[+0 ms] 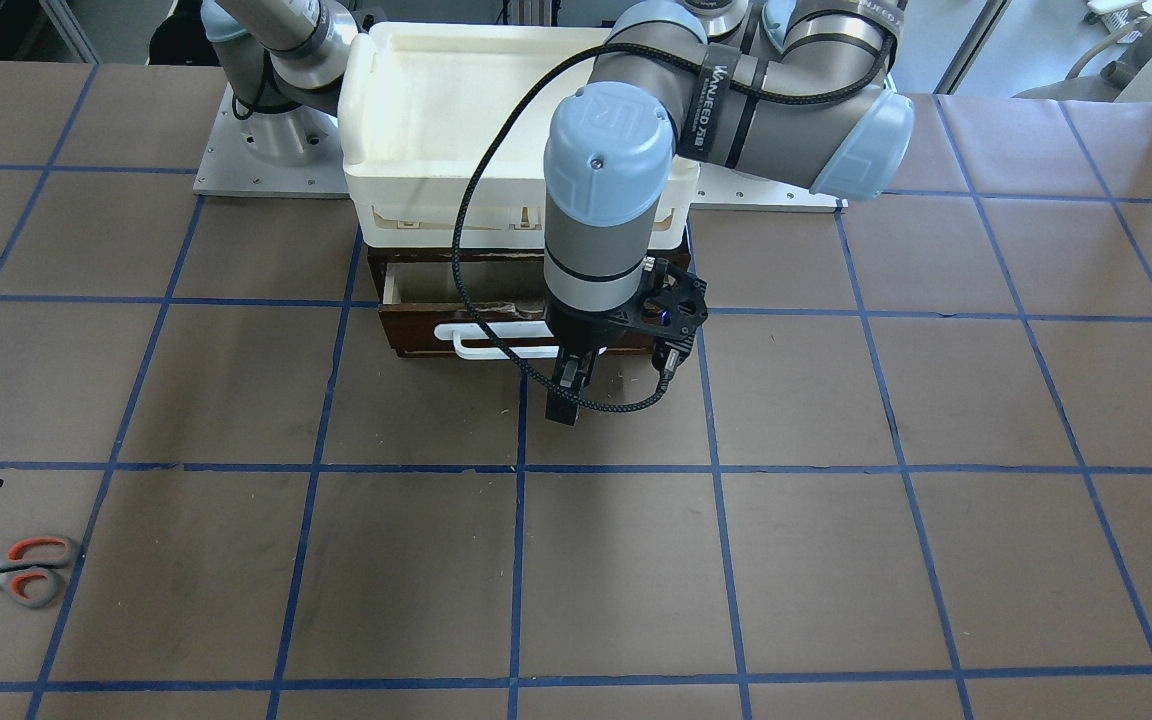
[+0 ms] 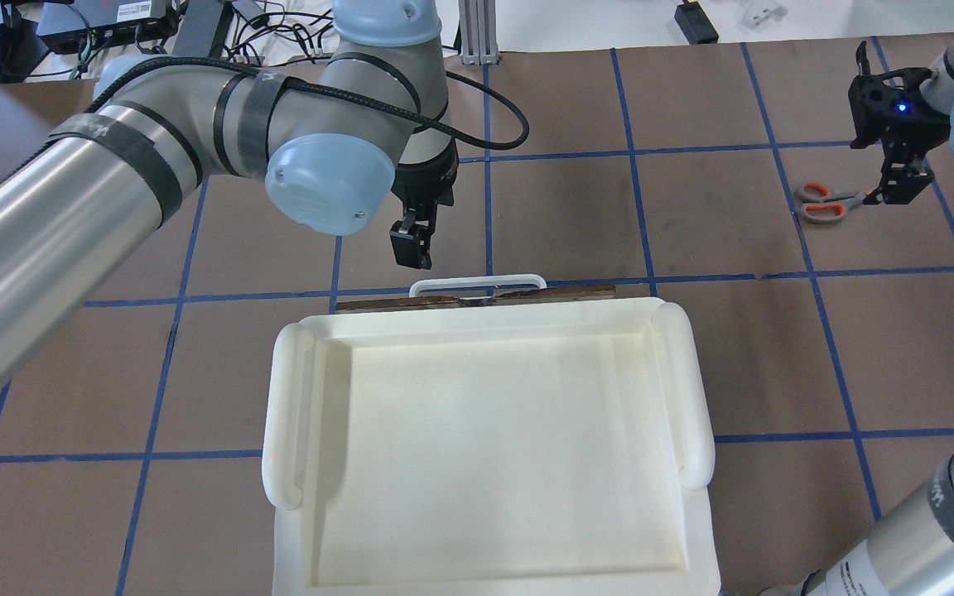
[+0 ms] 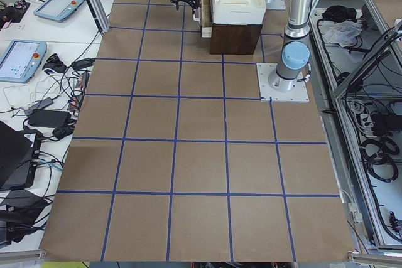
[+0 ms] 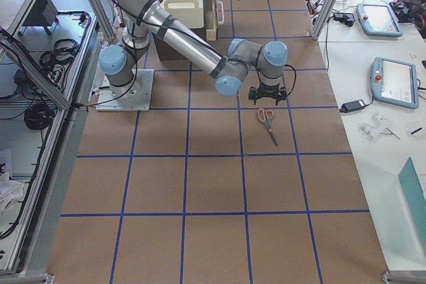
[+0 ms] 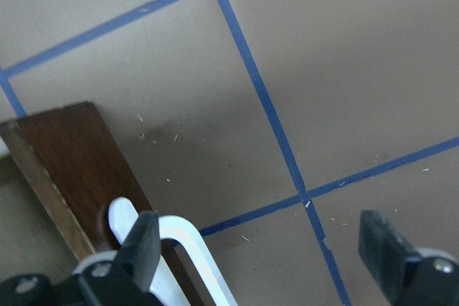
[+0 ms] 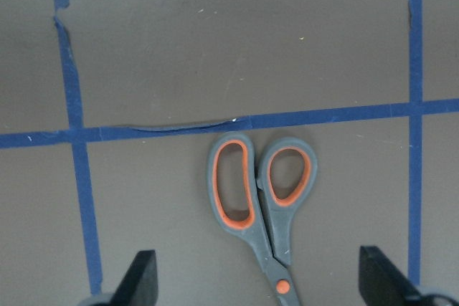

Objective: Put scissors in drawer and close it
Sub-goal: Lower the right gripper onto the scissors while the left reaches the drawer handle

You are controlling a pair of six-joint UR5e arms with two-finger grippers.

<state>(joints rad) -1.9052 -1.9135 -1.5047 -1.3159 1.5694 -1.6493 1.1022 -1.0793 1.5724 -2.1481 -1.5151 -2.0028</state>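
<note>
1 pair of scissors [image 6: 271, 245] lies flat on the worktop [image 1: 836, 550], far out on the robot's right and well apart from the drawer [image 1: 416, 335]. Its 2 orange-and-grey loops sit just beside a blue tape line. In the right side view the blades look closed.

The right gripper [image 2: 898, 189] hovers over the scissors, holding nothing. Its fingers [image 6: 143, 277] are spread wide, 1 on each side of the handles in the wrist view.

The scissors are probably light and stiff. Their plastic loops should give more bite than the thin, slick metal blades. The best hold looks to be across the narrow neck between the loops and the pivot, where the 2 halves would be pinched together. Because the scissors lie so low, the fingers would have to come almost down to the worktop.

The 1 drawer is pulled partly out, and a strip of pale interior shows beneath the 1 cream-white tray [image 2: 282, 414] above it. The left gripper [image 1: 568, 395] hangs just in front of the 1 white handle [image 2: 477, 279]. Its fingers [image 5: 147, 245] are wide apart, empty, and not touching the handle. The opening looks shallow but probably wide enough for something this small.
</note>
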